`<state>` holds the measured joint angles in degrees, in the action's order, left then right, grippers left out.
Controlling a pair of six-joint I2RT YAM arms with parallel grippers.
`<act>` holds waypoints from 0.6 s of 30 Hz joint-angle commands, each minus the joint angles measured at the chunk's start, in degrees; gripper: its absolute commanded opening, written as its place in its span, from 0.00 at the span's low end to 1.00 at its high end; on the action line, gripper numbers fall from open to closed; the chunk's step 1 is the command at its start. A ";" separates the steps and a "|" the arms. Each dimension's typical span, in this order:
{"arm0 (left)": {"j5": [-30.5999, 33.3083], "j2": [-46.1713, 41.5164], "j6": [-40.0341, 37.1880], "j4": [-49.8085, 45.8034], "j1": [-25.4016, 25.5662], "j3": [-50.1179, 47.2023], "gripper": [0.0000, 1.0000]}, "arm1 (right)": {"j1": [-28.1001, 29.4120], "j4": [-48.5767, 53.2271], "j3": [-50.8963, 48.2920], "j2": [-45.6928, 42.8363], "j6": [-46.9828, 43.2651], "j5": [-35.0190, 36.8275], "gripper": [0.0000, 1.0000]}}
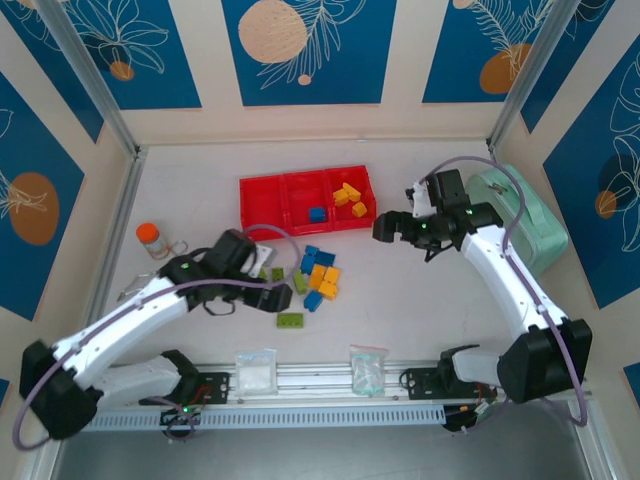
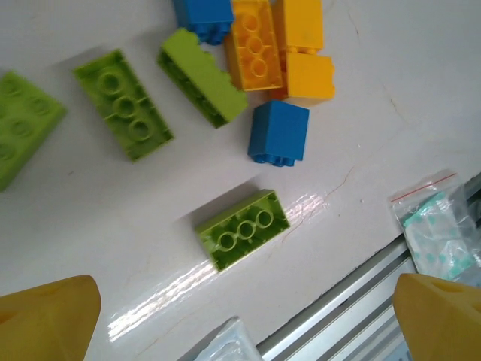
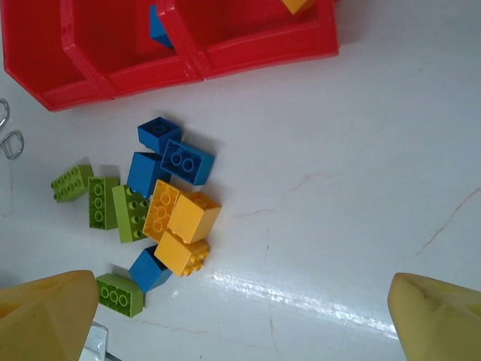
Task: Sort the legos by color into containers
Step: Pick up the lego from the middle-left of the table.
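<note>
Left gripper (image 2: 244,320) jaws wide, lime lego (image 2: 243,229) just ahead; red-striped clear bag (image 2: 440,226) nearby.

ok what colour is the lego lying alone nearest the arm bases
Lime green. The lone lego shows best in the left wrist view.

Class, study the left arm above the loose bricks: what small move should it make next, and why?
Probably lower the open left gripper onto the lone green brick and close. That brick lies apart from the pile, roughly centred between the fingers, and the tray's left compartment holds no bricks yet.
</note>
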<state>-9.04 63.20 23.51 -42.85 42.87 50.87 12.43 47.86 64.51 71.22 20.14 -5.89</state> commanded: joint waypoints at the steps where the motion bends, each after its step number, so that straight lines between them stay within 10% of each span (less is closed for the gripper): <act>1: 9.14 9.14 2.20 -0.12 6.76 6.72 0.99 | -1.67 -0.87 -2.58 -3.72 -0.11 -2.71 0.99; 11: 9.62 41.75 -2.70 -10.81 17.03 33.19 0.83 | -9.27 -3.85 -9.54 -17.03 3.69 -0.75 0.99; 18: 12.23 46.85 -0.41 -12.61 17.29 37.36 0.81 | -10.12 -3.91 -10.89 -18.53 3.85 -1.31 0.99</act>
<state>0.54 110.04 22.24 -50.94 60.14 85.80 2.48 44.25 54.61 52.71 23.05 -6.09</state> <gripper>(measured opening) 0.815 0.992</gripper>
